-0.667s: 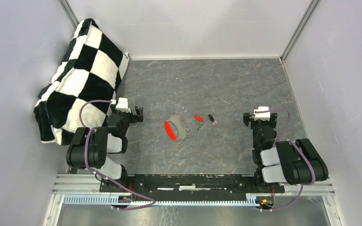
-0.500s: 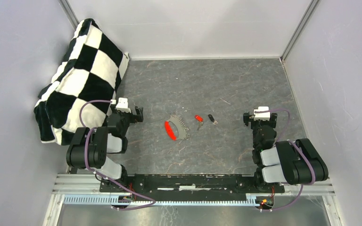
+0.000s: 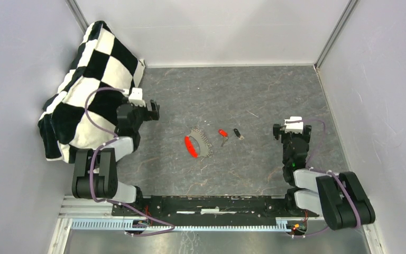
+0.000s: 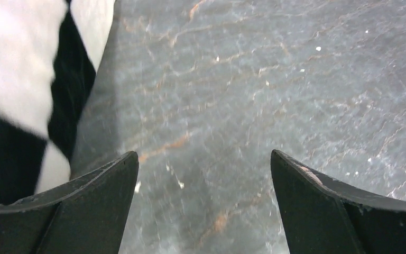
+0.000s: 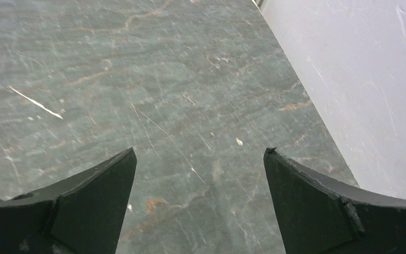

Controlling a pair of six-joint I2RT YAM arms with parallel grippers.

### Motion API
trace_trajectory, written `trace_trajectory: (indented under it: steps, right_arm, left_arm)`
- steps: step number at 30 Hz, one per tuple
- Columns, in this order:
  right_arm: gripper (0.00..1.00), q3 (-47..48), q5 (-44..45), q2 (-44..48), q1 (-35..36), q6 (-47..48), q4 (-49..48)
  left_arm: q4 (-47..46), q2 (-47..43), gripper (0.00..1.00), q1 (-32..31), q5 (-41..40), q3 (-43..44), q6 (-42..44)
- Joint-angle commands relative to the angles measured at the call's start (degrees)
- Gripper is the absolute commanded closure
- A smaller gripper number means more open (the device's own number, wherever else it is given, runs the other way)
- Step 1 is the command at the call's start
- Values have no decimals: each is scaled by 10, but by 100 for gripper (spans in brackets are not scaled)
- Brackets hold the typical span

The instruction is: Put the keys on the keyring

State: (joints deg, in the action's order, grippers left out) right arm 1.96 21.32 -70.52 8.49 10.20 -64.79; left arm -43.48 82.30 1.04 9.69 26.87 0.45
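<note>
The keyring, a red curved band with a grey toothed arc, lies on the grey floor mid-table. Just right of it lie the red-headed key and the black-headed key, apart from the ring. My left gripper is open and empty, up-left of the keyring beside the cushion; its wrist view shows only bare floor between its fingertips. My right gripper is open and empty, right of the black key; its wrist view shows bare floor and the right wall. Keys and ring are out of both wrist views.
A black-and-white checkered cushion leans in the far left corner and shows in the left wrist view. White walls close the left, back and right sides. The right wall stands close by the right gripper.
My left arm has stretched out, and its gripper has moved up toward the cushion. The right arm has shifted slightly up. Keys and keyring have not moved.
</note>
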Motion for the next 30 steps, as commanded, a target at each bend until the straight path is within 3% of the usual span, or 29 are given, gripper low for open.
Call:
trace_trajectory:
  steps: [1,4,8,11,18,22,27,30]
  right_arm:
    - [2,73,2,60,12,-49,163]
    - [2,67,-9,77,11,-200,116]
    - [2,175,-50,39,11,-291,281]
    - [2,273,-179,-35,24,-240,359]
    - [2,415,-98,-138,180,-143,461]
    - [2,482,-135,-204,236,-107,474]
    - [14,596,-211,-311,292,-60,527]
    - [16,647,-283,-364,316,-34,543]
  left_arm:
    - [246,2,0,2,51,114,61]
    - [341,8,0,1,75,148,84]
    - [435,2,0,-3,111,172,129]
    - [505,3,0,-4,120,205,143]
    - [567,-1,0,-3,155,236,155]
    - [604,3,0,-4,171,258,156]
    - [623,2,0,-17,189,262,155]
    - [634,-3,0,-30,196,255,157]
